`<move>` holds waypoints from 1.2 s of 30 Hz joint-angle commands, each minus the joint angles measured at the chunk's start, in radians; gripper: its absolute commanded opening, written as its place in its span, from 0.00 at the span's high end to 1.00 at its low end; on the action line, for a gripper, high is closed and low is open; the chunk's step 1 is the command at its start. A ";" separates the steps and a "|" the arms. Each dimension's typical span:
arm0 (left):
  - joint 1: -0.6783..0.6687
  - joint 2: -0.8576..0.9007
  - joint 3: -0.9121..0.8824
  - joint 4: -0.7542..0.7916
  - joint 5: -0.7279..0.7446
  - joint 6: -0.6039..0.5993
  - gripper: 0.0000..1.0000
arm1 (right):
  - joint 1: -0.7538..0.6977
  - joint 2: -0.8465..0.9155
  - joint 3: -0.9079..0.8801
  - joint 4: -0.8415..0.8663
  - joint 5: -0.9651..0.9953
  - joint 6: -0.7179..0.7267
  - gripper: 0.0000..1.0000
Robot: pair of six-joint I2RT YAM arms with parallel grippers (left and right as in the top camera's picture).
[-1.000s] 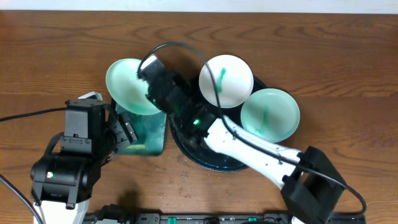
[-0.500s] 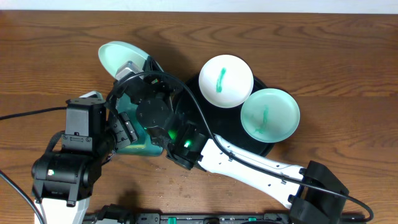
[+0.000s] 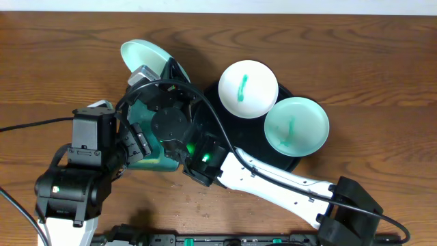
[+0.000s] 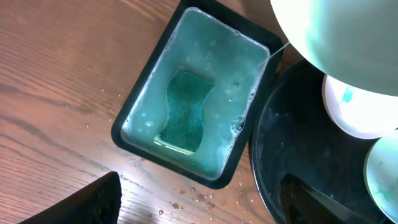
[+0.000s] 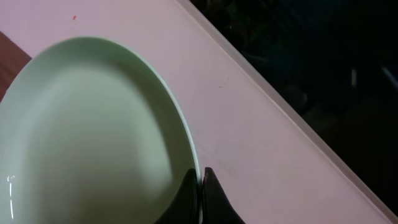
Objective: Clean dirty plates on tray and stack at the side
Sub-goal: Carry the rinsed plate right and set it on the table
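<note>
My right gripper is shut on the rim of a plain pale green plate and holds it tilted, off the table, above the small rectangular tray; the plate also fills the right wrist view. Two more plates, each with a teal smear, rest on the round black tray: one at its back, one at its right. My left gripper is open and empty, well above the rectangular tray.
A small rectangular black tray holds teal soapy water and a green sponge. Water drops speckle the wood near its front corner. My right arm reaches across the round tray's left half.
My right gripper has lifted the plain plate higher and tipped it further up on edge over the rectangular tray. The left arm has not moved.
</note>
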State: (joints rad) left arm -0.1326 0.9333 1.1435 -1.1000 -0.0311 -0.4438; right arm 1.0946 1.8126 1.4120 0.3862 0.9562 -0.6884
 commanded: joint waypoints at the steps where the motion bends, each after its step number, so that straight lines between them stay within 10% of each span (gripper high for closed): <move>1: 0.005 0.000 0.019 -0.003 -0.003 0.005 0.19 | 0.007 -0.027 0.013 0.007 0.016 -0.009 0.99; 28: 0.005 0.000 0.019 -0.003 -0.003 0.005 0.19 | 0.004 -0.027 0.013 0.007 0.016 0.009 0.99; 36: 0.005 0.000 0.019 -0.003 -0.003 0.005 0.19 | -0.084 -0.027 0.013 -0.344 -0.012 0.706 0.99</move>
State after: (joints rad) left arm -0.1326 0.9333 1.1435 -1.0996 -0.0315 -0.4438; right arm 1.0557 1.8099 1.4193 0.1371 0.9733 -0.3866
